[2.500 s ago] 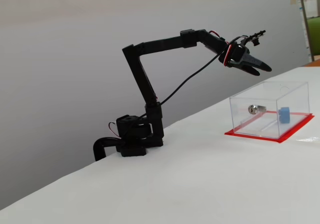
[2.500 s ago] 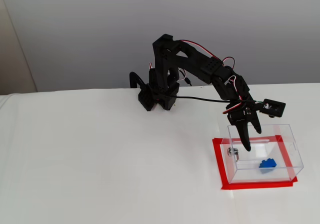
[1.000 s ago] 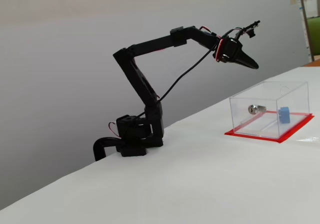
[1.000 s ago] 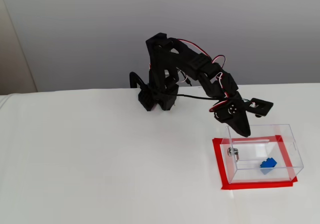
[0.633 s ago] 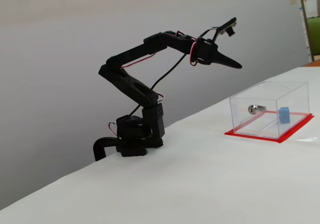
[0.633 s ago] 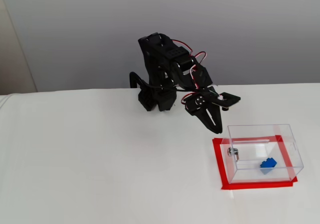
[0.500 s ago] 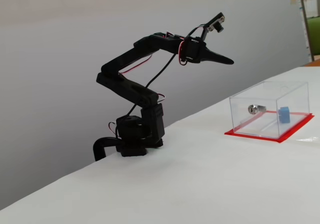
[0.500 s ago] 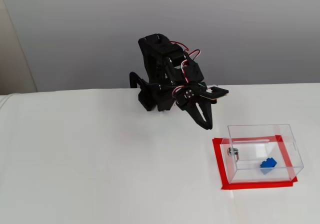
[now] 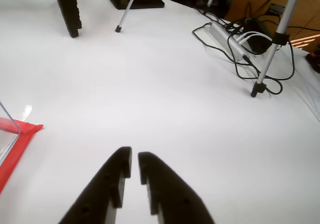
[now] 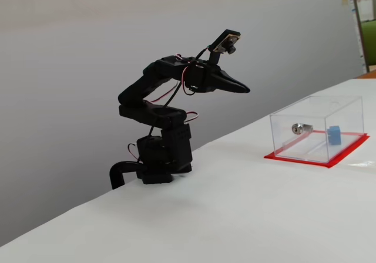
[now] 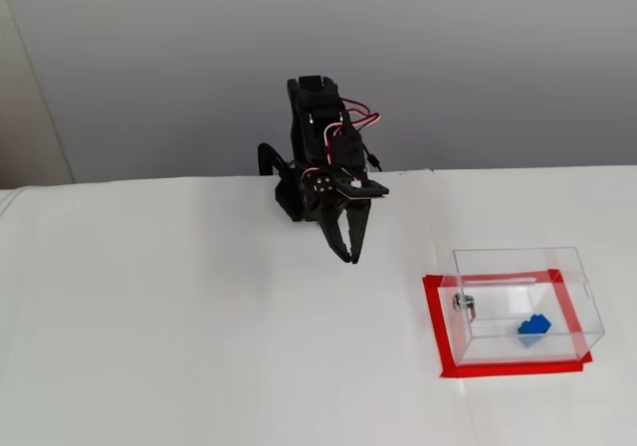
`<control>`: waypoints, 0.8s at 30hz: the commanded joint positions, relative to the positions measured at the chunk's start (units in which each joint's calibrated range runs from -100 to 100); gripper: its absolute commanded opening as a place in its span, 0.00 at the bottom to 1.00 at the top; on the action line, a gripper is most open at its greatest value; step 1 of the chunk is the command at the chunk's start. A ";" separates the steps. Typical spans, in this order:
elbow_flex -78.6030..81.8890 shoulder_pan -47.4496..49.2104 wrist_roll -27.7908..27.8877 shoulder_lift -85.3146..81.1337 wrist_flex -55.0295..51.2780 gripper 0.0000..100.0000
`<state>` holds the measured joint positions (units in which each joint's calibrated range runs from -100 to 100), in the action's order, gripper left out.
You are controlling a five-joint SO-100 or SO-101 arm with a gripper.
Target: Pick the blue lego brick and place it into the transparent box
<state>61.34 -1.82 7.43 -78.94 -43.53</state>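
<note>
Wrist view: transparent box [image 9: 10, 134] mostly cropped; pincer [image 9: 134, 156] seemingly closed.

A white worktop [image 10: 235, 204] stands against a plain grey wall [image 11: 478, 58]. In the wrist view, tripod legs [image 9: 272, 49], tangled cables [image 9: 235, 39] and a dark flat slab [image 9: 135, 0] rest at its far side.

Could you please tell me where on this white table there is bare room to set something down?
The broad white table lies bare left of and in front of the clear plastic box on its red base. Crowded spots: the box, holding the small blue brick, and the back edge by the arm's black base.
</note>
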 commanded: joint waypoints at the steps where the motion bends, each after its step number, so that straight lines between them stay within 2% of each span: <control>1: 3.76 -3.03 -0.12 -5.36 -0.07 0.01; 6: 10.72 -6.43 -0.12 -11.55 0.01 0.01; 14: 25.37 -6.72 -0.17 -20.63 0.80 0.01; 19: 29.98 -7.46 -0.22 -20.89 0.97 0.01; 24: 36.31 -10.42 -4.35 -20.89 9.15 0.01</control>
<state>94.62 -11.32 5.28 -99.15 -39.76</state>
